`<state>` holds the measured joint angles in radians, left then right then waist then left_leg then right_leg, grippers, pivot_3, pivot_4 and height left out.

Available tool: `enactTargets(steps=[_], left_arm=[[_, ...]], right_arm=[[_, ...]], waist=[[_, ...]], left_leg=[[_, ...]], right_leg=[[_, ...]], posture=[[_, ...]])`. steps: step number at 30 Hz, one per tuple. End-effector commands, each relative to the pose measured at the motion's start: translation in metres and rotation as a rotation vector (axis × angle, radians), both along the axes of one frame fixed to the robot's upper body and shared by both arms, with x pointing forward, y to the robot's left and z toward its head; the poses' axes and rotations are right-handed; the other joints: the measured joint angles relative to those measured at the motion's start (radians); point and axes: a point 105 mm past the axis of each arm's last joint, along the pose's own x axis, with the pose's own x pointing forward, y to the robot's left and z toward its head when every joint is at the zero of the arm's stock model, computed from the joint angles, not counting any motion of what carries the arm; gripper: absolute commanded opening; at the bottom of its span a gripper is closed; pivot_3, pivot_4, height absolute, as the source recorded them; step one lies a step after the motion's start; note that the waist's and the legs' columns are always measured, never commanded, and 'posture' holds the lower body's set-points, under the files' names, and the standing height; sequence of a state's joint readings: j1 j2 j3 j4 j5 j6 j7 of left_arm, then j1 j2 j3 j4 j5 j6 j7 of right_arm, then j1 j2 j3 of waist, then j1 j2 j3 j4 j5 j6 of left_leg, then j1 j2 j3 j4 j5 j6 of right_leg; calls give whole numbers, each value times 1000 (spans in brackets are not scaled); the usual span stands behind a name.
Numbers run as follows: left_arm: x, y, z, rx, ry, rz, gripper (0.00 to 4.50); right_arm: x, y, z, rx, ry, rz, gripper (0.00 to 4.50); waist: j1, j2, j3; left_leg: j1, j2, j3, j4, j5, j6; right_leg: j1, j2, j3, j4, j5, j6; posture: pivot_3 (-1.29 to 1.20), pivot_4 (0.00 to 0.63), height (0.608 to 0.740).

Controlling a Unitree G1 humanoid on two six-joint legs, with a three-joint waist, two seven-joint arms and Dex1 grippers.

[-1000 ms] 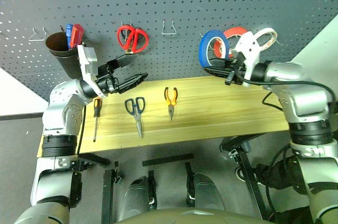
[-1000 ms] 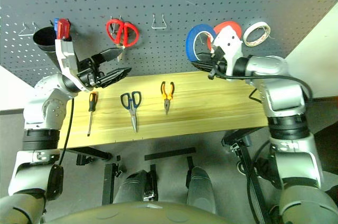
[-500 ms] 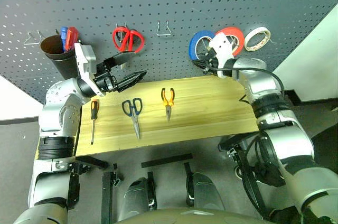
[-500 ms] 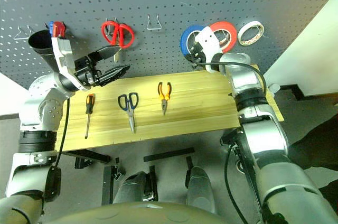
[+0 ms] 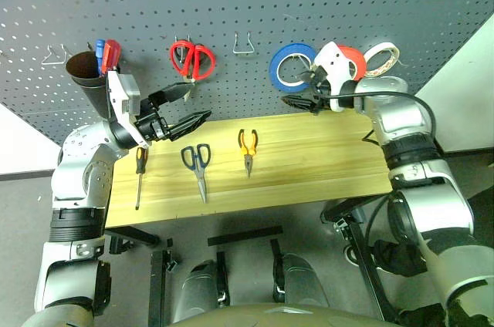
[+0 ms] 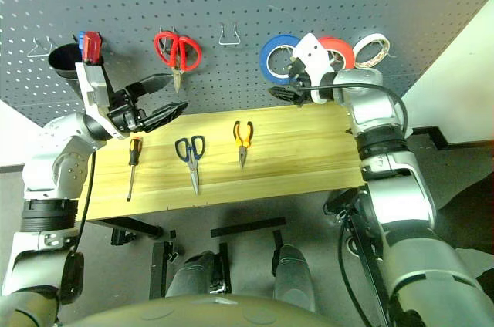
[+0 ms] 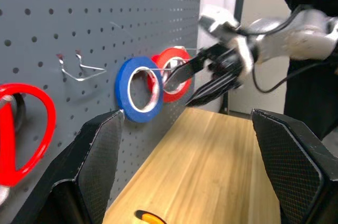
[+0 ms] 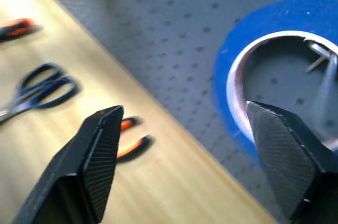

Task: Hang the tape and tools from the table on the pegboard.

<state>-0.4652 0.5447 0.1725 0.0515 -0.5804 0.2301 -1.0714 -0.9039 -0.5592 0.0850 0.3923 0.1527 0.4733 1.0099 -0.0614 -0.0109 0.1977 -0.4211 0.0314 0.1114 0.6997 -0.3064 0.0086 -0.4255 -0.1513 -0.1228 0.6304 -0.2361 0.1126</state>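
We look down over our two arms at a dark grey pegboard (image 5: pixel 247 3) with a light wooden table (image 5: pixel 309 165) in front of it.

Far left on the board hangs a dark cup (image 5: pixel 86 76) holding red and blue handles. Just beside it our left gripper (image 5: pixel 189 107) hovers above the table's left end, its two black fingers spread apart with nothing between them.

Below that gripper, on the table, the slim screwdriver (image 5: pixel 140 175) lies lengthwise near the left edge. To its right lie the dark-handled scissors (image 5: pixel 197 163), blades pointing towards us, and further right the orange-handled pliers (image 5: pixel 248 148), also pointing towards us. All three lie apart from one another.

On the board above the scissors hang red-handled scissors (image 5: pixel 192 58), and to their right sits a bare wire hook (image 5: pixel 245 40).

Further right, the blue tape (image 5: pixel 292 67) hangs on the pegboard from a hook through its open centre. Our right gripper (image 5: pixel 302 94) is just below and beside the roll, fingers spread apart; in its wrist view the roll sits behind one finger, and we cannot tell whether they touch.

Behind that gripper hang a red roll (image 5: pixel 355 59) and, furthest right, a white roll (image 5: pixel 384 57).
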Motion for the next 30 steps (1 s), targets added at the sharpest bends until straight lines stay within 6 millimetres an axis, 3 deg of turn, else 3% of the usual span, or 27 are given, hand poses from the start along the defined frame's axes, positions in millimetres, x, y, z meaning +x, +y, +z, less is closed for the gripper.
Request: enactTargets(steps=[1, 2, 3, 5, 12, 18, 24, 30], left_arm=[[-5, 0, -1, 22, -3, 1, 4036], [-4, 1, -6, 27, 9, 10, 4036], [-3, 2, -10, 30, 17, 19, 4036], [-2, 3, -17, 28, 40, 34, 4036], [-2, 12, -44, 83, 101, 100, 4036], [4, 27, -65, 137, 132, 191, 4036], [15, 33, -71, 184, 119, 253, 4036], [20, 26, -70, 179, 105, 259, 4036]], right_arm=[[-24, 13, 20, 57, 20, 60, 3866], [-26, 16, 16, 69, 61, 42, 3866], [-27, 19, 11, 80, 99, 25, 4233], [-28, 27, -1, 87, 170, -10, 4460], [-18, 52, -36, 54, 338, -127, 4460], [9, 59, -62, 73, 483, -287, 4460], [24, 69, -75, 43, 518, -355, 4460], [35, 75, -82, 41, 518, -414, 4460]], waist=[[-1, 0, -1], [-2, 0, -2], [-2, 0, -3], [1, 0, -4], [18, 0, -4], [23, 2, 8], [25, 4, 59], [28, 6, 122]], left_leg=[[1, 0, 0, 0, 0, 0], [1, 0, 1, 0, 0, 0], [2, 0, 2, 0, 0, 0], [3, 0, 2, 0, 0, 0], [5, 0, 2, 0, 0, 0], [7, 0, 1, 0, 0, 0], [8, 0, 0, -2, 0, 0], [5, 0, 0, -2, 0, 1]], right_leg=[[0, 0, 0, 0, 0, 0], [0, 0, 1, 0, 0, 0], [0, 0, 1, 1, 0, 0], [2, 0, 2, 1, 0, 0], [3, 0, 3, 1, 0, 0], [4, 0, 3, 1, 0, 0], [3, 0, 4, 1, 0, -1], [-2, 0, 5, 3, 0, -1]], posture=[[-16, 105, 740], [-17, 108, 740], [-17, 110, 740], [-15, 119, 740], [4, 178, 740], [30, 276, 740], [54, 358, 740], [82, 415, 740]])
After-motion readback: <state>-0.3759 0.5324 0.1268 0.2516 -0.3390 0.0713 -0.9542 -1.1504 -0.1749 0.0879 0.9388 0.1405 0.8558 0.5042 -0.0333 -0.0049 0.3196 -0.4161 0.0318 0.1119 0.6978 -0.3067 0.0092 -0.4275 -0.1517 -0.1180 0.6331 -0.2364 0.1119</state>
